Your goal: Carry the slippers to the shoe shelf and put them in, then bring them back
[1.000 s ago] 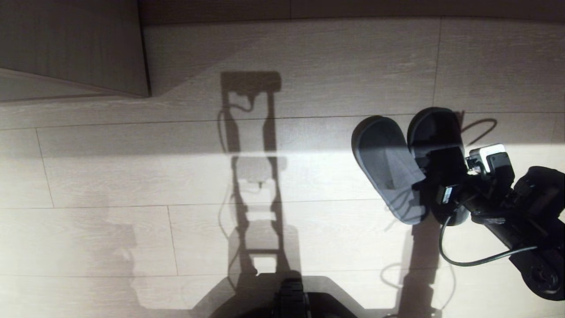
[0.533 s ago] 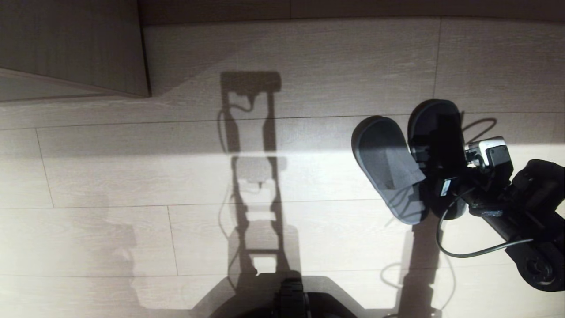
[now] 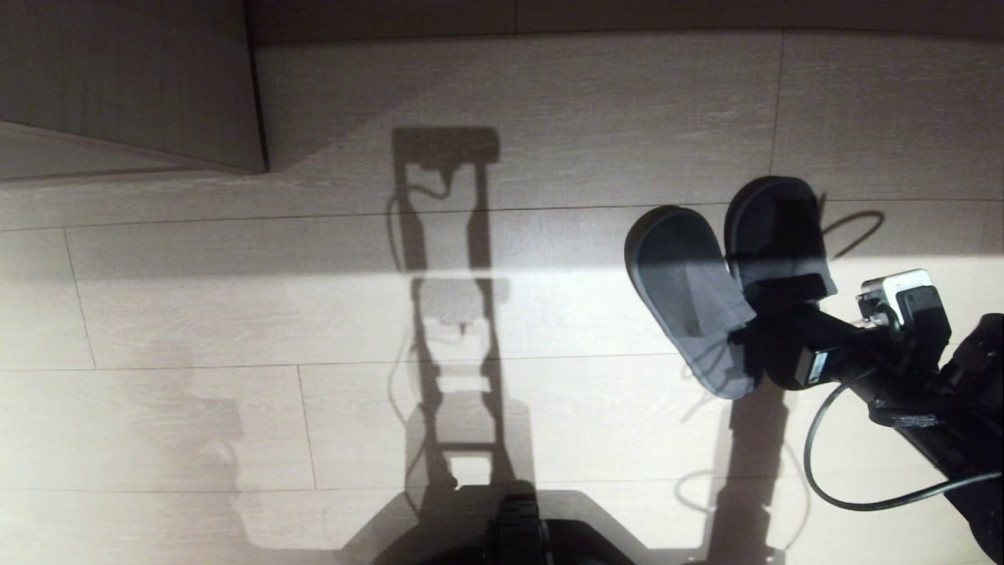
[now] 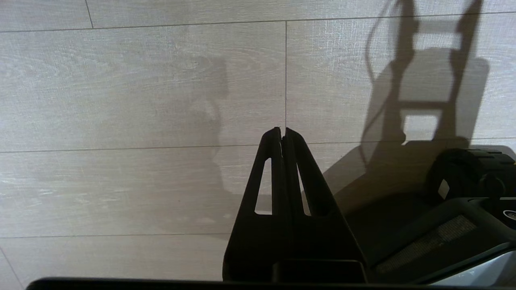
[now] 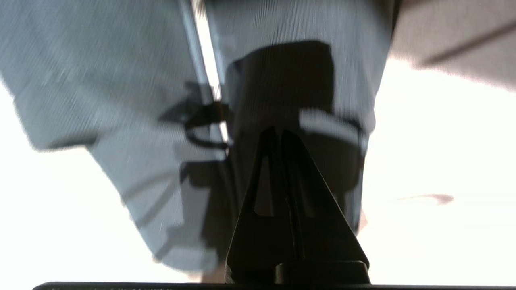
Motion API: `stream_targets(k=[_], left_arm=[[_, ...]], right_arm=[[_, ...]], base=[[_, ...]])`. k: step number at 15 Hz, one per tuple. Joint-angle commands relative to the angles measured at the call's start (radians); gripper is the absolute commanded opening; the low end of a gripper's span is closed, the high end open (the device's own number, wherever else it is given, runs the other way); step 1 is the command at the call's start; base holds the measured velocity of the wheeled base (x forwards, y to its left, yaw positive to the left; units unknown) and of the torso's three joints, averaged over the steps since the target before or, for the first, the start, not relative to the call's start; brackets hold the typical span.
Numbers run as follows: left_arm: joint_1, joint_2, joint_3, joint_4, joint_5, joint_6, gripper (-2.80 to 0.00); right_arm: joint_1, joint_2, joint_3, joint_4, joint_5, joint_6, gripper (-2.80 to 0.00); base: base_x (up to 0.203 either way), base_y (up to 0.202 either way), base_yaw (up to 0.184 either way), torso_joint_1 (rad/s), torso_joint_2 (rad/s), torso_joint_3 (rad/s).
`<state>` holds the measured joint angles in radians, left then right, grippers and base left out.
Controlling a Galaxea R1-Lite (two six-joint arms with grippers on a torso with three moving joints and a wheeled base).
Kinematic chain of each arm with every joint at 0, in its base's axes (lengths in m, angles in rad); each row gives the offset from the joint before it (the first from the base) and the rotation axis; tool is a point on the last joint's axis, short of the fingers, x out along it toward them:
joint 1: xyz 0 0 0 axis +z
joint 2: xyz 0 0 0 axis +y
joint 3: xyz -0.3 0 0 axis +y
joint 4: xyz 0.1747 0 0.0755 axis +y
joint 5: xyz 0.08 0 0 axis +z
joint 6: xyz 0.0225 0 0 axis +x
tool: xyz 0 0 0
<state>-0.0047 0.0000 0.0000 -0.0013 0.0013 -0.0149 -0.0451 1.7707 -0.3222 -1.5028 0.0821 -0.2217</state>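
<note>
The two grey-blue slippers lie side by side on the pale plank floor at the right, the left slipper (image 3: 690,298) angled and the right slipper (image 3: 776,235) straighter. My right gripper (image 3: 773,333) is shut with nothing between its fingers. It hovers low over the heel end of the right slipper (image 5: 298,24), next to the left slipper (image 5: 100,100). In the right wrist view the right gripper (image 5: 278,131) points along that slipper toward its strap. My left gripper (image 4: 282,131) is shut and parked over bare floor. The shoe shelf's opening is out of view.
A wood-grain furniture panel (image 3: 125,78) stands at the far left, its corner reaching the floor. My base (image 3: 518,534) sits at the near edge, with its long shadow across the planks. A black cable (image 3: 863,502) loops beside the right arm.
The right slipper slid a little away from me while the gripper lay over its strap. The right gripper has since drawn back toward the heel and to the right. The left slipper stayed put.
</note>
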Motion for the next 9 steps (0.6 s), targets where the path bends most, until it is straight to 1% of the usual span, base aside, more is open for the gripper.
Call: stream_targets(k=[1, 4, 9], left_arm=[[0.000, 0.000, 0.002, 0.000, 0.000, 0.000, -2.80], [0.000, 0.000, 0.002, 0.000, 0.000, 0.000, -2.80], [0.000, 0.000, 0.002, 0.000, 0.000, 0.001, -2.80]], right_arm=[[-0.001, -0.054, 0.056, -0.009, -0.001, -0.002, -2.80], [-0.001, -0.151, 0.145, -0.009, -0.003, -0.002, -2.80], [-0.001, -0.464, 0.274, 0.001, -0.008, -0.004, -2.80]], base=[[0.000, 0.000, 0.000, 0.000, 0.00, 0.000], [0.000, 0.000, 0.000, 0.000, 0.00, 0.000], [0.000, 0.000, 0.000, 0.000, 0.00, 0.000]])
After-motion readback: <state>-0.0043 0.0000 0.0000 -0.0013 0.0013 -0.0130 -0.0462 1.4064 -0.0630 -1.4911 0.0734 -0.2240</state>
